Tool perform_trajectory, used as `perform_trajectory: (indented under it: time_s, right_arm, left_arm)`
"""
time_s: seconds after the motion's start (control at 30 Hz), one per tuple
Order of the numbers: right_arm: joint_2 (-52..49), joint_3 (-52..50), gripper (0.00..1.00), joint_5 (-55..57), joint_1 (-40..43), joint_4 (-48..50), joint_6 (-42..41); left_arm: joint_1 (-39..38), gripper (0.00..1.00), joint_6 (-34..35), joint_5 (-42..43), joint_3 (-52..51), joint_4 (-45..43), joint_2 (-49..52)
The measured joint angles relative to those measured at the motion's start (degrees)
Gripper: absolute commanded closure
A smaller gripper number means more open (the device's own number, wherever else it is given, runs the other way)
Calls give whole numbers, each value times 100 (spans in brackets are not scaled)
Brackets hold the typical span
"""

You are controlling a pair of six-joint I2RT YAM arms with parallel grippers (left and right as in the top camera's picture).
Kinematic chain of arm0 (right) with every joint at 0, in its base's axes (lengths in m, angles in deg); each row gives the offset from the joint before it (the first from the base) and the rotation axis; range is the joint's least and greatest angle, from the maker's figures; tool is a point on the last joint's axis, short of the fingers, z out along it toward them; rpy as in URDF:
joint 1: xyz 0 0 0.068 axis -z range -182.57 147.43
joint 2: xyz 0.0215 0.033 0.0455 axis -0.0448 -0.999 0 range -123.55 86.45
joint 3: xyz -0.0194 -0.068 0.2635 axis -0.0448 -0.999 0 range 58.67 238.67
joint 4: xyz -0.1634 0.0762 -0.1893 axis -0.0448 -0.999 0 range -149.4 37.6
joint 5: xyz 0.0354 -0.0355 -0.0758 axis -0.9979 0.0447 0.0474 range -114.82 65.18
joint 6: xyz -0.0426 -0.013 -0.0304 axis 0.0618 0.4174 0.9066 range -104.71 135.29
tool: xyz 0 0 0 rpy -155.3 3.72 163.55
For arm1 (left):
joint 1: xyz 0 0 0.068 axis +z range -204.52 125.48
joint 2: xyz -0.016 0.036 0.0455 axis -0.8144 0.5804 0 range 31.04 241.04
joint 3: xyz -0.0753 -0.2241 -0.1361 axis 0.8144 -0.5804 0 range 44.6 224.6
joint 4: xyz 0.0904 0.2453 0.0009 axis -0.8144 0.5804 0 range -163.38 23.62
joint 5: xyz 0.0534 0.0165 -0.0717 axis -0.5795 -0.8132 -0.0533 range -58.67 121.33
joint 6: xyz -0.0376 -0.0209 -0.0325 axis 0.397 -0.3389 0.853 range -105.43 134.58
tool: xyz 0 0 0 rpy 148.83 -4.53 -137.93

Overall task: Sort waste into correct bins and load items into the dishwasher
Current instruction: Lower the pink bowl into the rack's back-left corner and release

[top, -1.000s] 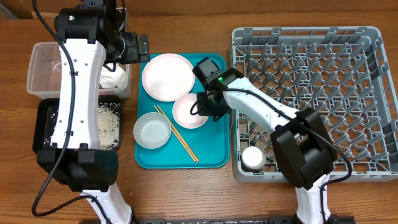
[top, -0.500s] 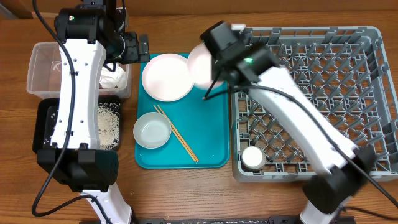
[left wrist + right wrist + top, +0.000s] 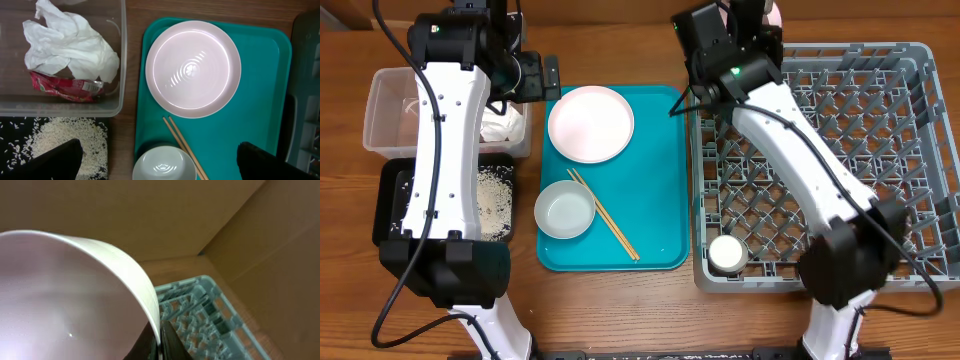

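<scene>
Your right gripper is clamped on the rim of a white bowl. In the wrist view the thin edge runs down between the two dark fingers and the hollow faces the camera, so the bowl hangs tilted up on its edge, not flat. From overhead, this gripper sits high at the far left corner of the dish rack.

That is the relation to work from: the free pegs lie below the bowl and toward its near and right side. The wrist view shows the grey grid just past the rim, low on the right. I judge the next move to be a descent that slips the edge between two rows of pegs. How those rows run against the rim cannot be told from here. The cup stands in the rack's near left corner, well apart.

Your left gripper hangs wide open and empty over the left side of the teal tray. It is the nearer arm to the plate, the second bowl and the chopsticks, which lie slantwise from far left to near right.
</scene>
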Motion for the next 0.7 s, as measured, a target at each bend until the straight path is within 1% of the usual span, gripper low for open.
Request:
perform_trajectory:
  time_s: [0.13,0.3,0.43,0.7]
  right_arm:
    - [-428,-11,96,326,177,664,629]
    - [-719,-15,96,479,221,879,1130]
    - [-966,-15,96,551,216,898,1338]
    - [-1482,-15,96,682,216,951,1434]
  left_arm:
    - [0,0,0,0,0,0,0]
    - [-2,0,0,15,0,2,0]
    - [0,0,0,15,0,0,0]
    - [0,0,0,15,0,0,0]
